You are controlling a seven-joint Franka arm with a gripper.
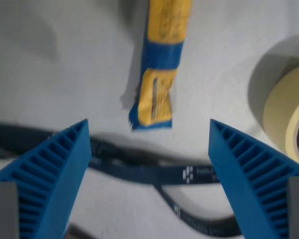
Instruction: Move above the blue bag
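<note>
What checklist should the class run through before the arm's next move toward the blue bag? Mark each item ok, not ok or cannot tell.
1. Blue bag in view: ok, upper centre of the wrist view.
2. Gripper jaws open and empty: ok.
3. Gripper centred over the bag: not ok, only its lower end sits between the fingertips.
4. Dark strap away from the bag: ok.
5. Tape roll apart from the bag: ok.
6. Height above the bag: cannot tell.

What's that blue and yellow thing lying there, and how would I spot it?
Start from the pale table. Above the open claw and the dark strap lies a long narrow bag. Only it has yellow panels with blue bands; the tape roll beside it is plain cream.
</note>
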